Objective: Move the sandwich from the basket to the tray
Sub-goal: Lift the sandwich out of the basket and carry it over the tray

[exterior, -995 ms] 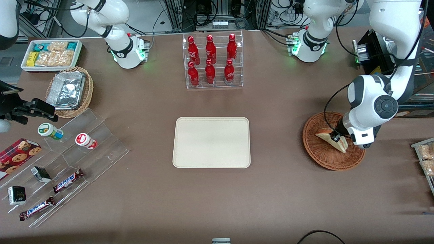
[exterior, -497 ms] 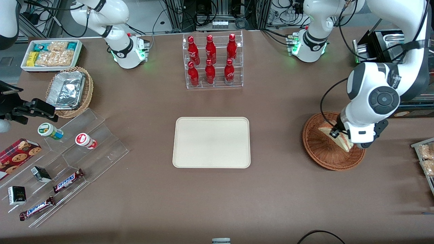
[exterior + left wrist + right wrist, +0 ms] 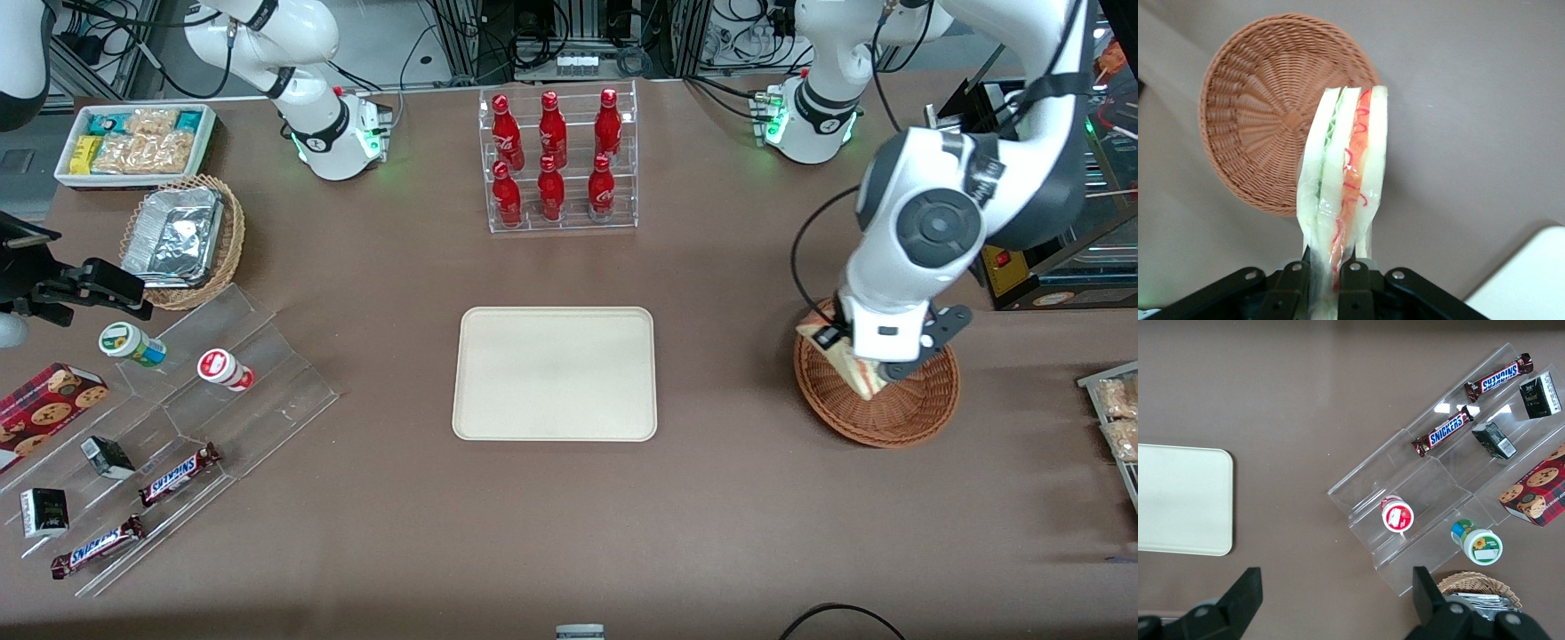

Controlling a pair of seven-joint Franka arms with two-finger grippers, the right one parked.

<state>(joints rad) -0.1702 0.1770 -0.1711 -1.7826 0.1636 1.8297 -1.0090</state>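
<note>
- Gripper [image 3: 1326,275] clamped on sandwich [image 3: 1343,175], held clear above basket [image 3: 889,413] — lift step.
- Tray [image 3: 555,373] bare, well apart toward parked arm's end.
- Next move — carry across, lower flat onto tray.

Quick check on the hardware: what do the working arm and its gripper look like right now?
The left arm is glossy white with dark grey joint caps and bands, and a thin black cable loops beside its wrist. Its base shows a green light. The gripper, above the basket's rim, is matte black with silver screws; its fingers are black too.
</note>
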